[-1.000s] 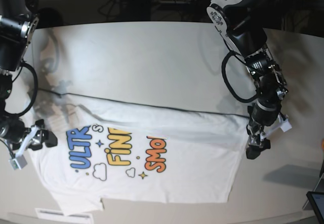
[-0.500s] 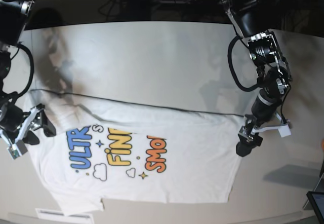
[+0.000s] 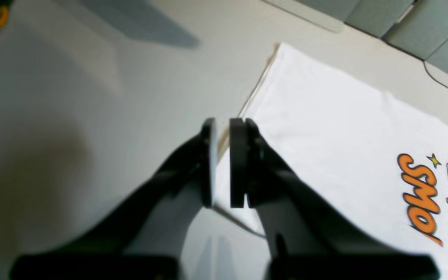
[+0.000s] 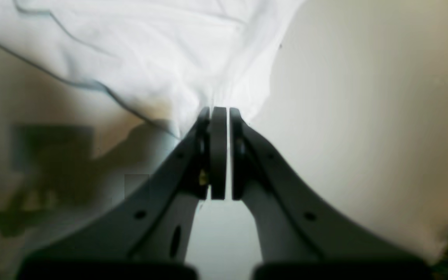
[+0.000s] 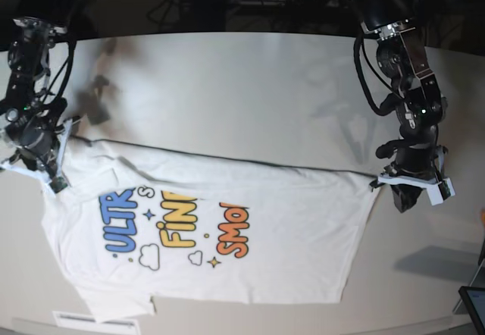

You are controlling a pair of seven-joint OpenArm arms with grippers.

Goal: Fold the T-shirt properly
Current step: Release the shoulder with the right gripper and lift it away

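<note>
Cloth is what the left wrist view shows: the T-shirt (image 3: 325,128) lies flat on the table (image 3: 72,97), print side up. The left gripper (image 3: 223,163) sits at the shirt's edge with its fingers nearly shut. I cannot tell if any cloth is caught between them.

In the right wrist view, the right gripper (image 4: 220,151) is squeezed tight. White cloth lies below its tips, but it is not pinching the shirt.

In the base view, the shirt is spread across the near half of the table, with one gripper at each end of its far edge. The shirt looks soft, light and floppy. It will sag and wrinkle when lifted, so pinching both corners of one edge is best.
</note>
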